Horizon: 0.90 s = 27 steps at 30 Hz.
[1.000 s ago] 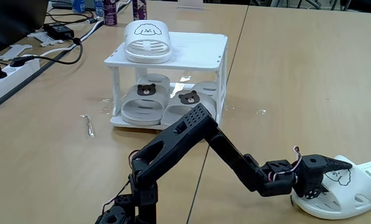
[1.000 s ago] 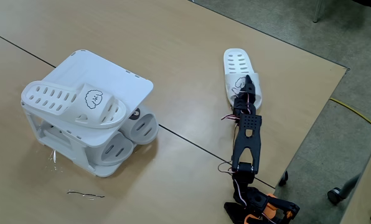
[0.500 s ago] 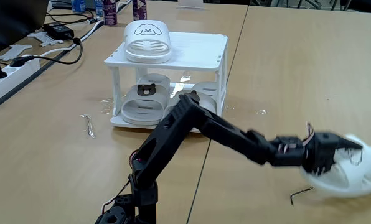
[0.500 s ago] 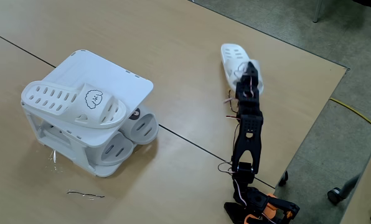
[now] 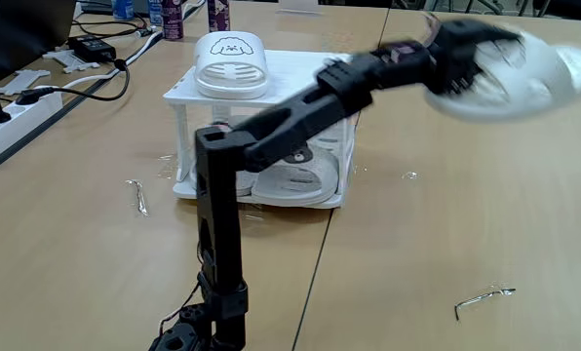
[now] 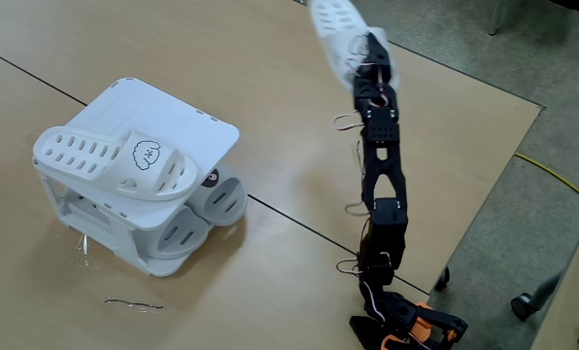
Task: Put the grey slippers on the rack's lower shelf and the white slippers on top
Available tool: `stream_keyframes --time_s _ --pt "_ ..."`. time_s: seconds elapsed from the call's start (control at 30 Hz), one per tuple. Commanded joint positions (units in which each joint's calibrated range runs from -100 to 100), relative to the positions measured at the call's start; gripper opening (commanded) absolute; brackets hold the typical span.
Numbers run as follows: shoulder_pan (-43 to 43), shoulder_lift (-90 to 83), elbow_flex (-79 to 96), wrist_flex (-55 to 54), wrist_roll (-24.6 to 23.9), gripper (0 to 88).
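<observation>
A: Carrying the second white slipper (image 5: 524, 73), by the look of it. Up in the air at upper right of a fixed view, blurred.

B: Agreed. Pinched in the gripper (image 5: 471, 60) at one end; gripper (image 6: 367, 49) near top centre of the other fixed view, slipper (image 6: 333, 24) sticking out beyond it toward the upper left corner.

A: Long axis roughly in line with the outstretched arm, then. Toe or heel leading? Cannot tell through the blur.

B: Rack (image 5: 315, 93) at upper middle, well apart. One white slipper (image 5: 230, 63) already on the left half of the top, dog face toward the near edge, long axis front to back. Grey slippers (image 5: 295, 180) down on the lower shelf (image 5: 271, 198).

A: Next, probably: swing across, line up parallel with its mate, set down on the bare half (image 6: 187, 122) without nudging the first.
</observation>
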Motion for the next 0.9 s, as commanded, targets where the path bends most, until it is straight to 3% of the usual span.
stream_keyframes --time_s 0.0,0.3,0.53,0.87 --pt "-7.3 -13.9 1.3 0.0 0.4 0.7" --pt "-28.3 -17.2 6.0 -0.1 0.4 0.7" --pt "-29.9 -6.3 1.1 -0.6 0.4 0.7" --pt "-37.1 15.0 -21.3 -0.7 0.4 0.7"
